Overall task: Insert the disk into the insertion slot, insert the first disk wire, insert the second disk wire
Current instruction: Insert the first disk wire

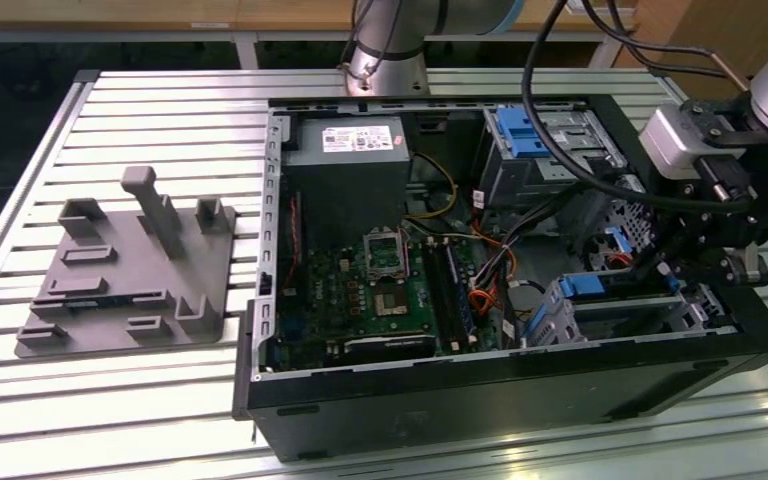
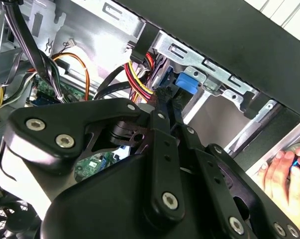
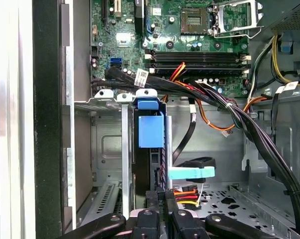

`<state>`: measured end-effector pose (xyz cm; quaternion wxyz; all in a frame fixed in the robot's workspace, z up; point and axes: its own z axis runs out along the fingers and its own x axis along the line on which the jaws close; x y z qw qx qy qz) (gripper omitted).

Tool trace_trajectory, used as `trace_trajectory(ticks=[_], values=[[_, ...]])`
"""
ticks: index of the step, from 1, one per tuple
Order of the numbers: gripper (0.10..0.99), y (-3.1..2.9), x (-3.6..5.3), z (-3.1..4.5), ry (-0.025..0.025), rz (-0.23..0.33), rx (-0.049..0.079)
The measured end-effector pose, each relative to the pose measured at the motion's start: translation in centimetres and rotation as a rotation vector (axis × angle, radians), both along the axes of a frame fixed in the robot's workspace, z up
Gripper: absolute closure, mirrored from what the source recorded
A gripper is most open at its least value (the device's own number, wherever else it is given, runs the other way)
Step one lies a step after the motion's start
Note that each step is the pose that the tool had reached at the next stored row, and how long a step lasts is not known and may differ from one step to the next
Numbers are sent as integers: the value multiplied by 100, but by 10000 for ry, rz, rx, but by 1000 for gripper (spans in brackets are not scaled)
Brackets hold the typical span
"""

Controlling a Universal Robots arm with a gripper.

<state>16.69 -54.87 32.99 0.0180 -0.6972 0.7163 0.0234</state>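
The disk (image 3: 150, 130), edged by its blue bracket (image 2: 188, 81), stands inside the insertion slot (image 3: 107, 144), the grey perforated cage at the case's near corner on the exterior view's right (image 1: 624, 312). My gripper (image 1: 671, 285) reaches down into the case right at that cage. In both wrist views its fingers (image 3: 158, 199) are pressed together, tips (image 2: 162, 97) at the disk's end. A disk wire of red, orange and yellow strands (image 3: 185, 193) ends at the fingertips. A second wire with a teal plug (image 3: 189, 173) lies loose beside the disk.
The open black computer case (image 1: 491, 400) lies on a slatted metal table (image 1: 157, 120). Black cable bundles (image 3: 249, 124) cross above the cage. A taller bay with a blue latch (image 1: 524, 130) stands behind. A grey fixture (image 1: 124, 270) sits at the exterior view's left. A person's hand (image 2: 284, 172) rests outside the case.
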Motion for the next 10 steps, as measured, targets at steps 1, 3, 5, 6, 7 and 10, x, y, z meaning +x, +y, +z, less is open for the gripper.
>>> trace_trajectory(ticks=[1,3,5,6,7,10], values=[[918,-1,0,-7,0,0,1],[918,-5,0,-16,0,0,-1],[918,-9,-1,-16,1,0,-3],[906,-9,-1,-18,1,-1,0],[851,-10,-1,-15,0,-1,0],[788,-10,0,20,0,0,-2]])
